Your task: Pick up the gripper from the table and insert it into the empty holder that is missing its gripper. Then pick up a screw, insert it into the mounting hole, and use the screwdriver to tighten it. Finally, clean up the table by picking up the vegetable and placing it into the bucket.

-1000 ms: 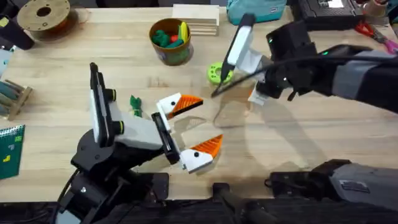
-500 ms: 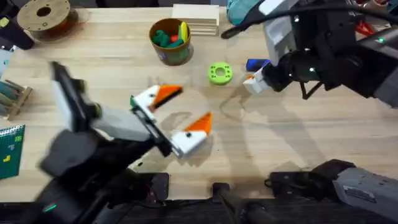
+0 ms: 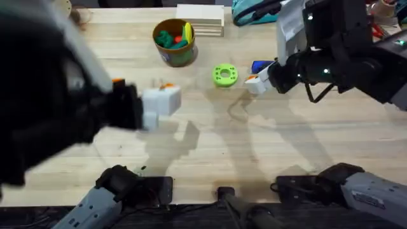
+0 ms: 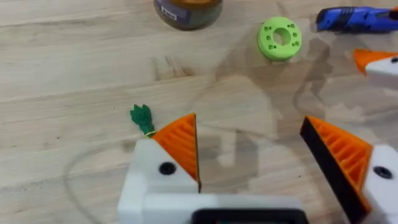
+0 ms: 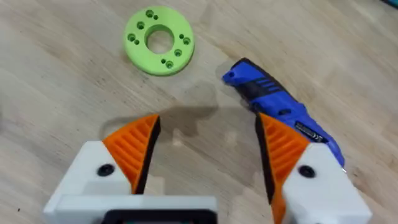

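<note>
My left gripper (image 4: 249, 134) is open above bare wood, and each white holder (image 4: 152, 180) carries an orange wedge. The small dark-green vegetable (image 4: 142, 118) lies on the table just beyond its one fingertip. In the overhead view the left arm is large, dark and blurred, with the left gripper (image 3: 162, 98) at its end. My right gripper (image 5: 208, 124) is open and holds nothing. The blue screwdriver (image 5: 280, 112) lies flat on the table beside one of its fingers. The bucket (image 3: 173, 41) with toy produce stands at the back. The screw is out of view.
A lime-green ring disc (image 3: 224, 75) lies between the bucket and the screwdriver (image 3: 262, 65). A stack of wooden boards (image 3: 200, 18) sits behind the bucket. The raised left arm covers the table's left half from above. Bare wood lies at the front right.
The right gripper has laid the screwdriver on the table and stands open beside it. The left arm has lifted toward the camera, still over the spot near the vegetable.
</note>
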{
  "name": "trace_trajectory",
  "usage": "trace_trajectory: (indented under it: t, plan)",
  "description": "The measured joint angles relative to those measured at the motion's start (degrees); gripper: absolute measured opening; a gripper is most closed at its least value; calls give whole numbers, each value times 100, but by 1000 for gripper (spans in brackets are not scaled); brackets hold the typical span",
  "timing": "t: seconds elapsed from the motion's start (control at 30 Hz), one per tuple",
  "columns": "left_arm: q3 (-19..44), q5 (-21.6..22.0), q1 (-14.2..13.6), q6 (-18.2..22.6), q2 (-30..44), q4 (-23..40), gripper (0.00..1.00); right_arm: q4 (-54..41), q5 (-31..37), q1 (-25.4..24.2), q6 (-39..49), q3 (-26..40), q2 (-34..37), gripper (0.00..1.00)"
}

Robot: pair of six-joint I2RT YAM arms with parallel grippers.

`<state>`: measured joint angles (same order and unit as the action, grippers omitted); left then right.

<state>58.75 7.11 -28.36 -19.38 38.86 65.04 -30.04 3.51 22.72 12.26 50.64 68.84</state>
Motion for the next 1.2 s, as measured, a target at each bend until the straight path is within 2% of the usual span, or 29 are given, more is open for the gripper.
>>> trace_trajectory:
  t: [0.2,0.27,0.4,0.57,0.7,1.07,1.2]
  plan:
    - [333,-180,0,-143,860,51,987,2,-17,0,-8,2,0,893]
    - [333,-50,43,-401,1040,212,987,-1,-17,0,-9,2,0,894]
    - [320,369,427,-1053,1334,498,987,0,-17,0,-10,2,0,895]
    - [162,601,1008,-1404,1887,483,987,-3,-17,0,-10,1,0,894]
    - [21,628,1224,-1496,2563,481,987,-5,-17,0,-10,2,0,894]
    - [-35,641,1289,-1525,3814,143,987,-5,-17,0,-6,2,0,896]
    - [-302,480,1558,-1338,4168,-153,987,-3,-17,0,-6,2,0,897]
